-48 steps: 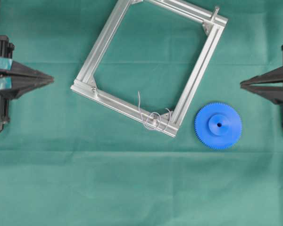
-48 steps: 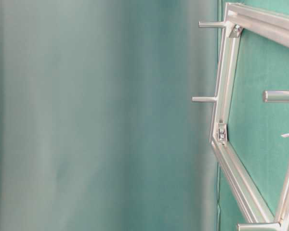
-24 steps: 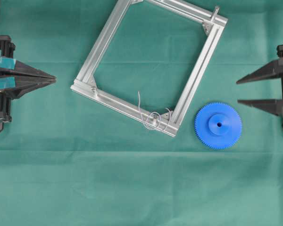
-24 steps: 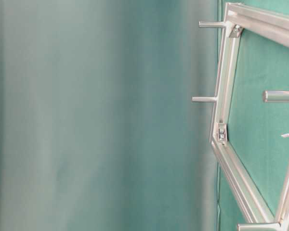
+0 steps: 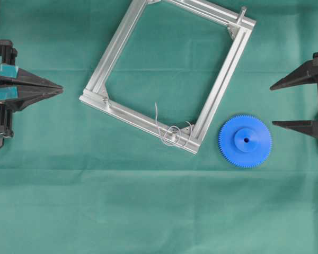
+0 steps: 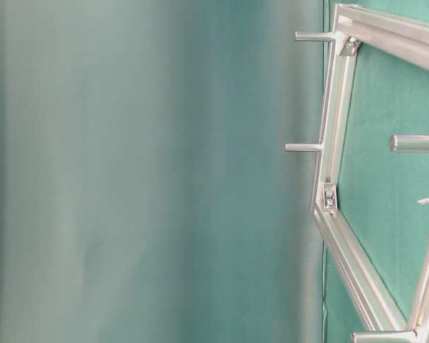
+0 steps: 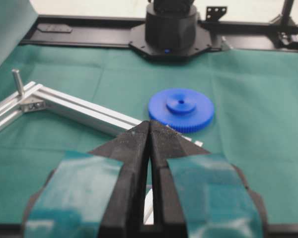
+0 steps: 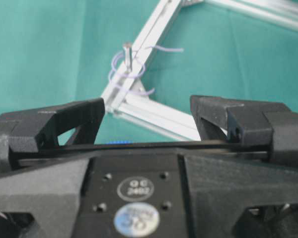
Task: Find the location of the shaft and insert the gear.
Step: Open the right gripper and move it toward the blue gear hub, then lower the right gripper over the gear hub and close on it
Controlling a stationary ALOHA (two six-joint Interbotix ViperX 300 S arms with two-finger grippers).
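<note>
Two grippers flank the overhead view: the right gripper (image 5: 278, 103), fingers spread wide, sits near the gear (image 5: 245, 141), which lies flat on the green cloth (image 5: 148, 211) just beside the aluminium frame (image 5: 222, 79), while the left gripper (image 5: 59, 89) rests pinched together, well apart. From the left wrist, the gear's raised hub faces up, so a level rim grasp seems best. From the right wrist, the wire-looped shaft (image 8: 127, 55) stands upright, the bore's target.
</note>
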